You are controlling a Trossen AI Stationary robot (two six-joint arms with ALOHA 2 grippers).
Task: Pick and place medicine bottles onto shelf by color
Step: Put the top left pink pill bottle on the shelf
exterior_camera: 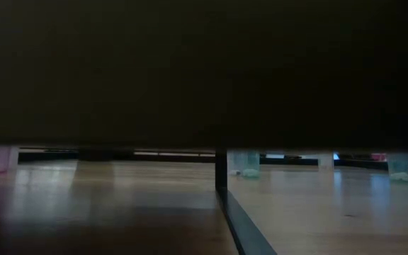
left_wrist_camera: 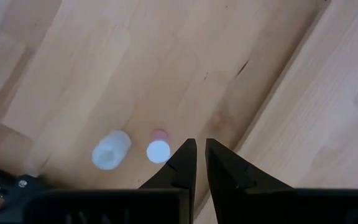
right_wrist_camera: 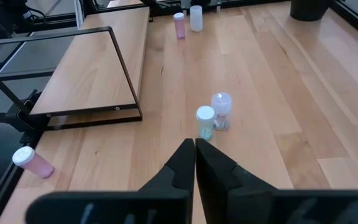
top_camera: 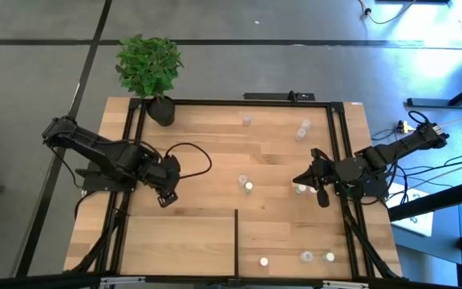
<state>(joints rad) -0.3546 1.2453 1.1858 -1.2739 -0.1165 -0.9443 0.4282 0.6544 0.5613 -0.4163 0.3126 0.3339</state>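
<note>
My left gripper (top_camera: 167, 199) (left_wrist_camera: 201, 151) points down over the table's left-middle, shut and holding nothing. Beside its tips stand a whitish bottle (left_wrist_camera: 110, 150) and a white-capped pink bottle (left_wrist_camera: 158, 149). My right gripper (top_camera: 297, 180) (right_wrist_camera: 194, 147) is shut too and aims across the table at two standing bottles (right_wrist_camera: 205, 121) (right_wrist_camera: 221, 111). A pink bottle (right_wrist_camera: 33, 163) stands by the right gripper. The shelf (top_camera: 179, 245) (right_wrist_camera: 92, 68) is the railed panel at the near left, and its divider bar (exterior_camera: 222, 177) shows in the low view.
More bottles stand at the far right (top_camera: 303, 127) (top_camera: 247, 120) and along the near right edge (top_camera: 263, 261) (top_camera: 305, 257) (top_camera: 327, 257). A potted plant (top_camera: 151, 68) sits at the far left corner. Black rails (top_camera: 339, 160) frame the tabletop.
</note>
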